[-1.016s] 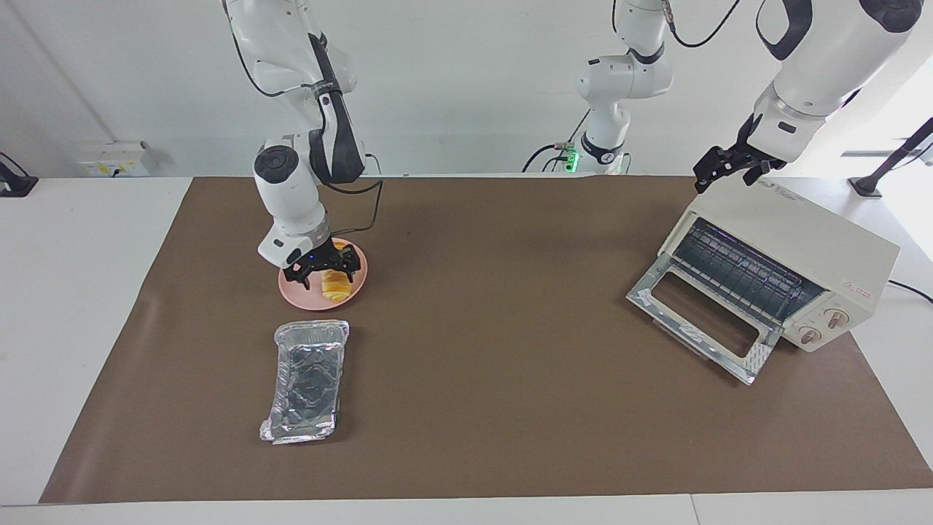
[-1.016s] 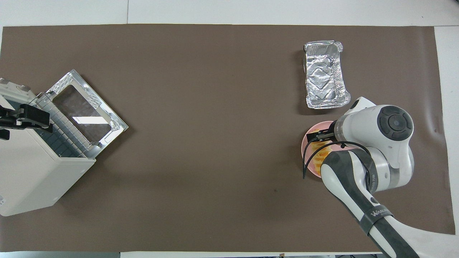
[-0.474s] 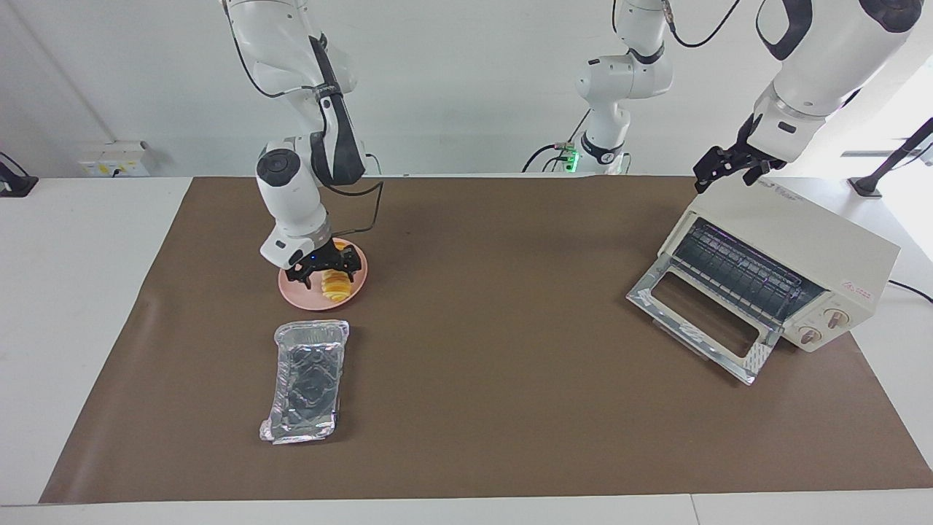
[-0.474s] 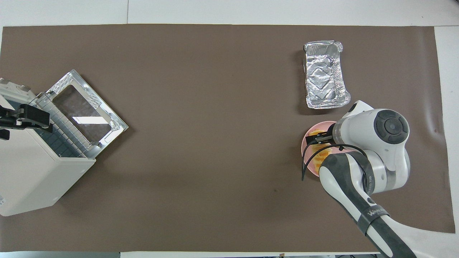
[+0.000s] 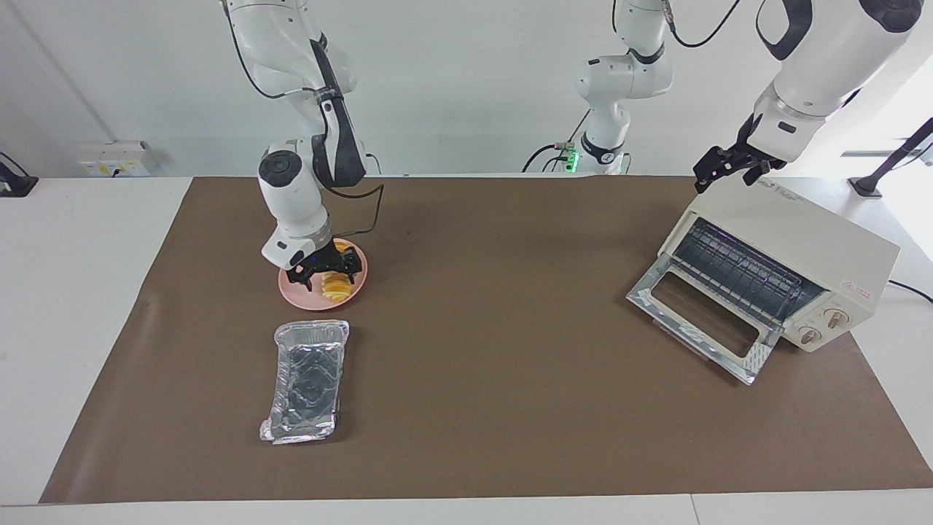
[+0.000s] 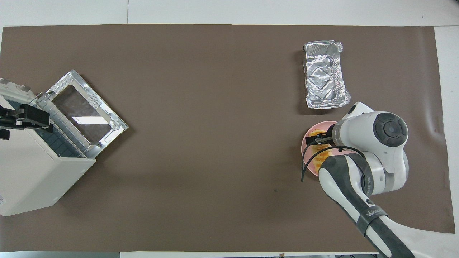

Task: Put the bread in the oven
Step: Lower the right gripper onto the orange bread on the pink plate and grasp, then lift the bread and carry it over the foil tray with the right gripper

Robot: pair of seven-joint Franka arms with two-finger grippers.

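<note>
In the facing view, the right gripper (image 5: 325,273) is low over the pink plate (image 5: 293,293), which lies on the brown mat (image 5: 481,350) toward the right arm's end of the worktop (image 5: 73,292). Its fingers stand apart, one on each side of the end of the bread (image 5: 335,286) that is farther from the robots. I cannot tell whether they touch it. The bread lies on the plate, partly under the fingers. The foil tray (image 5: 306,380) is farther from the robots than the plate, just beside it. The left gripper (image 5: 723,169) hangs over the top edge of the oven (image 5: 816,248), with its fingers apart and nothing between them. The oven stands at the left arm's end, well apart from the bread; its door (image 5: 700,328) is folded down and the wire rack (image 5: 743,271) shows inside.

In the overhead view, the right arm covers most of the plate (image 6: 309,140). Much of the bread (image 6: 315,134) shows beside the right gripper (image 6: 320,139). The tray (image 6: 324,79) lies farther out from the fingers. The left gripper (image 6: 21,116) is over the oven (image 6: 32,172), behind the open door (image 6: 84,111).
</note>
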